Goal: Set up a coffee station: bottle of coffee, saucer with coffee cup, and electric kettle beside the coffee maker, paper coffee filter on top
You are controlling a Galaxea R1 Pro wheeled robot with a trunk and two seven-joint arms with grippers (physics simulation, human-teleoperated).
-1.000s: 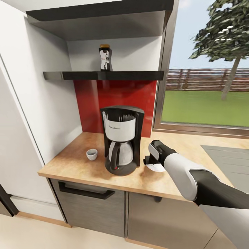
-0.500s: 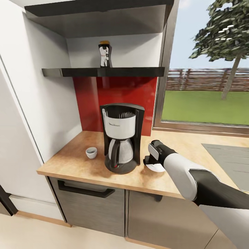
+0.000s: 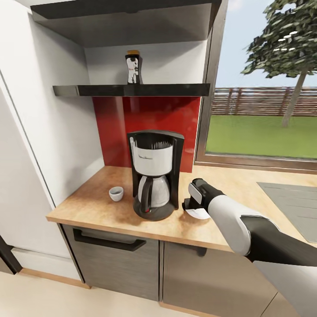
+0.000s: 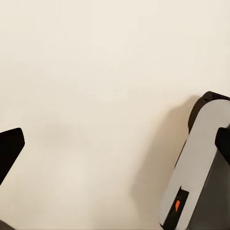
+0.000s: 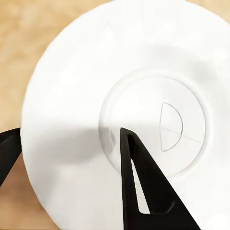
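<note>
Head view: right fingers pinch the saucer's rim, parking it right of the maker for the cup; left fingers, can't tell.

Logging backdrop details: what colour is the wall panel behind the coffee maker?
Glossy red, clearest in the head view: the flat panel behind the tall black-and-white coffee maker.

On the desk stand one coffee maker, one coffee cup and one saucer. One kitchen shelf carries one bottle of coffee. One robot arm reaches in, ending in one pincer. Under the desk sit two cabinet fronts, one of which has a dark handle. There is one window with one tree outside.
</note>
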